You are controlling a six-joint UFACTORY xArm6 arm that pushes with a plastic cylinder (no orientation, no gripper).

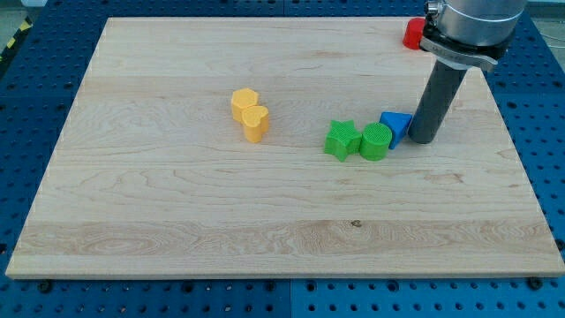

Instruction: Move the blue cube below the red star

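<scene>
A blue block (395,125) lies right of the board's middle, and my rod hides its right side. My tip (421,141) rests on the board against the blue block's right edge. A red block (412,34) sits near the view's top right, at the board's far edge. The arm's body partly hides it, so I cannot make out its shape. The blue block lies well below the red one in the view and slightly to its left.
A green star (341,140) and a green rounded block (374,141) sit touching each other just left of the blue block. Two yellow blocks (245,103) (256,124) touch each other left of the board's (177,230) centre.
</scene>
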